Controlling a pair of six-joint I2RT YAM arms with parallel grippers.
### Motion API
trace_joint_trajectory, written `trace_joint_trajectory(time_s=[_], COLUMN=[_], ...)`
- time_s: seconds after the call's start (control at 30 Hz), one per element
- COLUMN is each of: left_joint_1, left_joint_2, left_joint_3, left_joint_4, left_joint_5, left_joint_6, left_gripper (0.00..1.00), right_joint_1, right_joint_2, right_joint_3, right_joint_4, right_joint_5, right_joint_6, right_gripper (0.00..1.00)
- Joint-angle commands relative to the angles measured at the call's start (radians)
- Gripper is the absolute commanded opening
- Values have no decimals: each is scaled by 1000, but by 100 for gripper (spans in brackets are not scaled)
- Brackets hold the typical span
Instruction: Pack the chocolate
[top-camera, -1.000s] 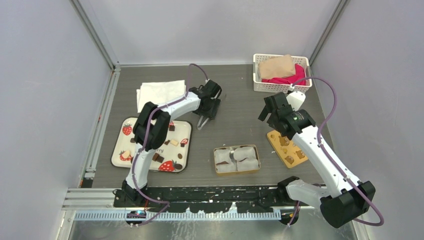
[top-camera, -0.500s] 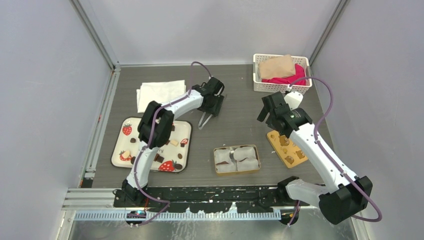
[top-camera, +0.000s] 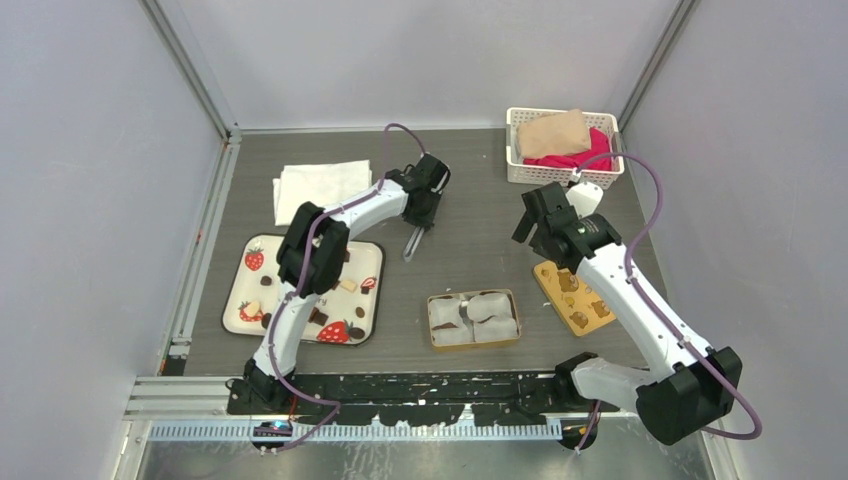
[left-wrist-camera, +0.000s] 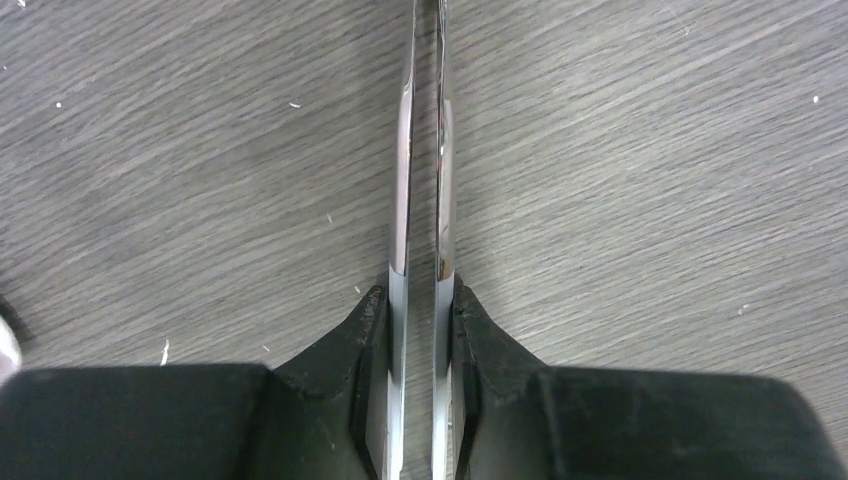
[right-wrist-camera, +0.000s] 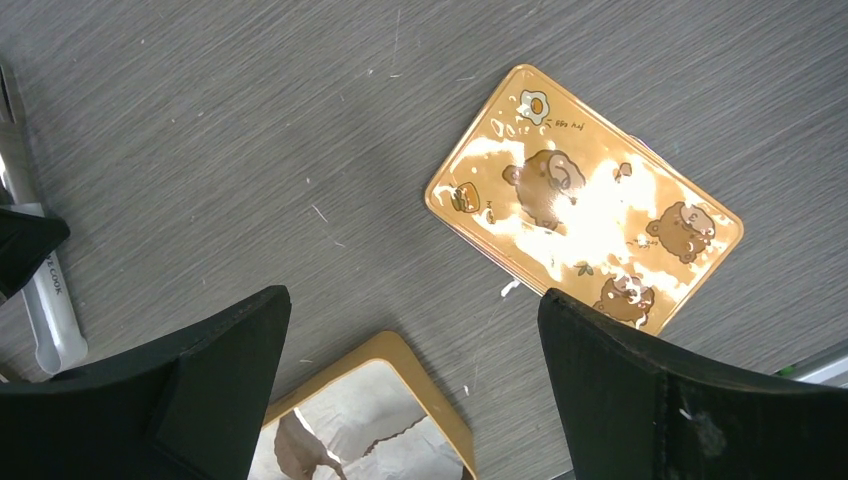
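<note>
As far as the overhead view showed, the chocolate (top-camera: 320, 317) lay scattered loose on the strawberry-printed tray (top-camera: 243, 290) at the left of the desk (top-camera: 480, 220), dark pieces with a few cream ones. Each piece was too small for a long axis or heading to be told.

The tin (top-camera: 475, 345) stood open and paper-lined near the front centre, well apart from the tray, apparently placed to receive them. Its lid (right-wrist-camera: 585, 215) lay picture-side up just to the right, clear of the opening.

The left claw (left-wrist-camera: 420, 305) was clamped on metal tongs (left-wrist-camera: 402, 180), pinching the 2 blades almost together, presumably because the pieces are too small for bare fingers. The tongs' long axis ran toward the near edge over bare desk.

The right claw (right-wrist-camera: 412, 298) gaped wide, holding nothing, above the tin and lid.
</note>
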Motion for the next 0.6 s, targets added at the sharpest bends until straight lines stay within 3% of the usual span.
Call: trace_joint_trajectory(time_s=[0.0, 0.23, 0.57], left_joint_1=[2, 2, 5], left_joint_2=[-79, -216, -638], left_joint_3=[0, -4, -281], left_joint_4=[-34, -159, -393], left_joint_5=[-31, -67, -99], left_joint_6=[19, 58, -23], left_gripper=[16, 10, 12], right_joint_1=[-2, -1, -1], right_joint_2=[12, 17, 36], right_joint_3=[31, 49, 82], right_joint_4=[45, 50, 71], right_joint_5=[0, -5, 11], right_joint_6=[-1, -6, -27], right_gripper=[100, 100, 100])
